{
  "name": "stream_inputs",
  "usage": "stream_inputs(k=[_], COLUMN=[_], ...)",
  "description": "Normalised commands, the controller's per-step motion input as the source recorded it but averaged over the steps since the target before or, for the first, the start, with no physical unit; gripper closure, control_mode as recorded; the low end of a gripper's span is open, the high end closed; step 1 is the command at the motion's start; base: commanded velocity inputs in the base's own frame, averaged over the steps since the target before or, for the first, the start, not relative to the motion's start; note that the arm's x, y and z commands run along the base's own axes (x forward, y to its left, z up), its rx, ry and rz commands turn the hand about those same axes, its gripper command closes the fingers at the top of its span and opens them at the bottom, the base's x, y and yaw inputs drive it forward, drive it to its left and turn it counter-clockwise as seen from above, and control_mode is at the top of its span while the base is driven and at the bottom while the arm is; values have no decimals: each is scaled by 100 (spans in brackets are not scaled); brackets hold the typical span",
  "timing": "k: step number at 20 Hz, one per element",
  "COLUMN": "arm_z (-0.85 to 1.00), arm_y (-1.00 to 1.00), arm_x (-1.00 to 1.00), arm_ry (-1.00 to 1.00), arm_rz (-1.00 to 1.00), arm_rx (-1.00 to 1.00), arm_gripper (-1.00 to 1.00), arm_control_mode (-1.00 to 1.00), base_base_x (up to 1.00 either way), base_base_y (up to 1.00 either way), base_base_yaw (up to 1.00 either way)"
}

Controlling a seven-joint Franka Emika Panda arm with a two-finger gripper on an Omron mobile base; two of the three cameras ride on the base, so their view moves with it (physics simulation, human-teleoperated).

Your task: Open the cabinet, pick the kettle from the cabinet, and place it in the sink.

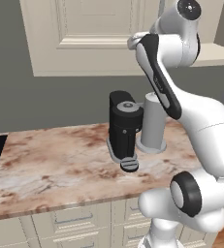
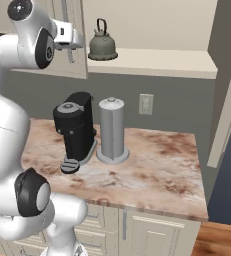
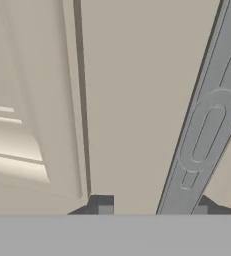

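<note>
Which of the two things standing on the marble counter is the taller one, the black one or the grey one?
The plain light grey cylinder on a round base is about as tall as the black one. Its top is about level with the top of the black coffee machine standing beside it, which has a drip tray in front.

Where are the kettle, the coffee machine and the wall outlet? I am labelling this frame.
kettle (image 2: 102,47): right base view, on its grey-green body.
coffee machine (image 2: 77,127): right base view, on its black front.
wall outlet (image 2: 146,104): right base view, on its plate.

no readable text, labels, brands or numbers on any surface, machine or wall
</note>
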Motion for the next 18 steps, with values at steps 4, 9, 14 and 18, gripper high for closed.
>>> stream_inputs(k=[4, 9, 14, 18], arm_z=[-40, -33, -32, -34], arm_y=[100, 99, 100, 100], arm_x=[-24, -35, -43, -43], arm_ry=[0, -2, -5, -5], arm_rz=[0, 2, 1, 1], arm_rx=[2, 5, 4, 3], arm_gripper=[100, 100, 100, 100], arm_control_mode=[-100, -100, -100, -100], base_base_x=[0, 0, 0, 0], base_base_y=[0, 0, 0, 0], base_base_yaw=[0, 0, 0, 0])
